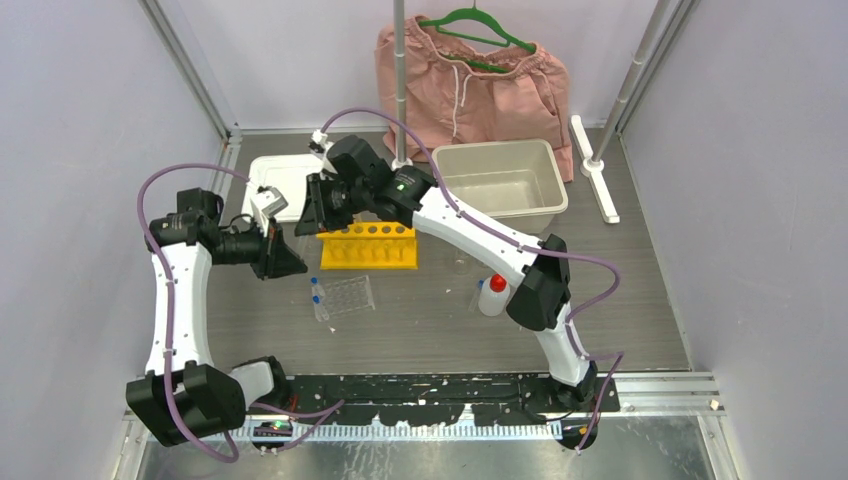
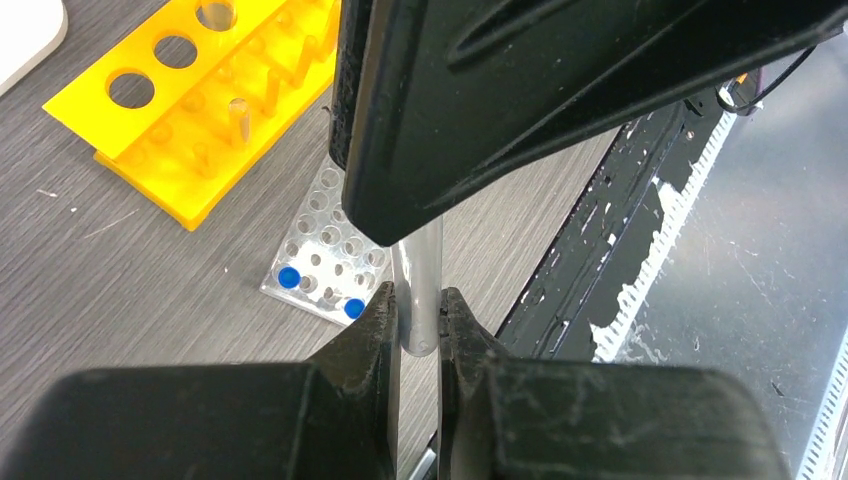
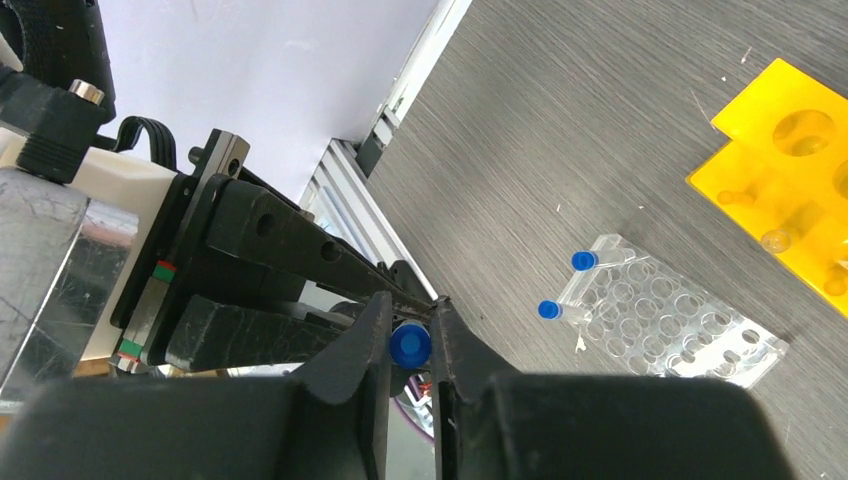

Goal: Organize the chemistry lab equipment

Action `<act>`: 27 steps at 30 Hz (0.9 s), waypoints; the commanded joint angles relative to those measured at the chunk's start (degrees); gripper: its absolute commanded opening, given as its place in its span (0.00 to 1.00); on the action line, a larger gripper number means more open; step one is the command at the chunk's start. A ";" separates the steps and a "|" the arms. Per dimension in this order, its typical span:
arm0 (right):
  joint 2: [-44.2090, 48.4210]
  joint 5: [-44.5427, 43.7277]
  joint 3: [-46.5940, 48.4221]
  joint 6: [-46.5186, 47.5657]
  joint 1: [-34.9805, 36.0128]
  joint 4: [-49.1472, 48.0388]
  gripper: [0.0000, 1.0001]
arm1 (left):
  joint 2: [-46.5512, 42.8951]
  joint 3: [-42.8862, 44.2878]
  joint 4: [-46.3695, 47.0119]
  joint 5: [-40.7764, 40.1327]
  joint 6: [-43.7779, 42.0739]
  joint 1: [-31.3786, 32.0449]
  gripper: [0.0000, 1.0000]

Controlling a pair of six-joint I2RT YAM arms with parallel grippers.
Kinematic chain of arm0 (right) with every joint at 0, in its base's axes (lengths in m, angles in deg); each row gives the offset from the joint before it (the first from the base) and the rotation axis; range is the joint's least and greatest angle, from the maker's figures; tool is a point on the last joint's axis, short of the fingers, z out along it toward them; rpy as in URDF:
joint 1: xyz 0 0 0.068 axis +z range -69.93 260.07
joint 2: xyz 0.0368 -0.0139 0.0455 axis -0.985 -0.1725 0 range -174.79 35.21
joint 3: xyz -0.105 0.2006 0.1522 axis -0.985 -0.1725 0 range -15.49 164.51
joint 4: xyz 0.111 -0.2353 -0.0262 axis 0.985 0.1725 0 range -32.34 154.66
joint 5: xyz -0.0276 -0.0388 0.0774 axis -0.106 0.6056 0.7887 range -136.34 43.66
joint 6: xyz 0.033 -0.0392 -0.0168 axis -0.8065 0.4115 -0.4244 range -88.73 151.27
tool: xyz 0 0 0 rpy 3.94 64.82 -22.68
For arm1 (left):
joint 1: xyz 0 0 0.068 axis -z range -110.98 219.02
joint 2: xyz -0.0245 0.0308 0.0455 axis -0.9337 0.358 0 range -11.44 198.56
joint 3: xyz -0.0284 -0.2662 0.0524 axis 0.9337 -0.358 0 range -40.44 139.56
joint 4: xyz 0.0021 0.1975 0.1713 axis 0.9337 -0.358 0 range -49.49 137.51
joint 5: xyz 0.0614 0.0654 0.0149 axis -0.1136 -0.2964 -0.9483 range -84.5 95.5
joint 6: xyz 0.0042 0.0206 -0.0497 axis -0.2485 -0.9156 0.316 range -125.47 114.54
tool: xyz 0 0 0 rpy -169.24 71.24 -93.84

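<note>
**One tube, two grips: body in L, cap in R**

Nearest the arm bases, the clear plastic tray point(image 1: 348, 295) lies flat on the table w/ two capped tubes point(image 2: 289, 277) at its left edge. The squeeze bottle point(image 1: 493, 295) stands well apart to the right.

Just beyond the tray, above the table, the two grippers meet. The left gripper point(image 2: 418, 310) is clamped on the body of a clear tube point(image 2: 425, 265). The right gripper point(image 3: 410, 322) is pinched onto that tube's blue cap point(image 3: 410, 346).

The tube's long axis runs jaw to jaw, cap end toward R. Its tilt is hard to read.

Prob. a cap job or a handover, so any pull or twist should follow that axis, w/ one side staying firm.

Both arms are equally near the tube, and the tray sits close below them. The yellow rack point(image 1: 368, 245) is just beyond to the right, and the beige bin point(image 1: 497, 148) is farther back.
</note>
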 commanded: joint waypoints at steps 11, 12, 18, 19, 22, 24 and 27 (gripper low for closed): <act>5.24 -4.43 -1.32 5.89 -0.98 4.16 0.01 | 1.05 0.66 5.84 -4.70 7.47 0.28 0.99; 6.12 -6.60 -2.64 7.05 -0.93 4.53 0.01 | 1.22 0.86 6.34 -5.50 8.40 0.28 0.99; 12.29 -19.33 -15.58 15.77 0.91 0.94 0.01 | 3.73 2.72 7.06 -11.98 13.47 0.19 1.00; 13.61 -21.86 -18.22 17.12 1.64 -0.71 0.01 | 4.40 3.14 6.99 -13.02 14.29 0.08 1.00; 15.96 -28.08 -26.04 20.77 4.01 -6.62 0.01 | 6.48 4.03 6.94 -15.08 16.52 -0.98 1.00; 16.93 -30.42 -30.65 21.88 5.44 -11.54 0.01 | 7.58 4.59 7.09 -15.26 18.02 -2.23 1.00; 17.12 -32.54 -35.94 23.02 7.08 -18.18 0.01 | 9.10 5.38 7.16 -14.98 19.08 -4.25 0.99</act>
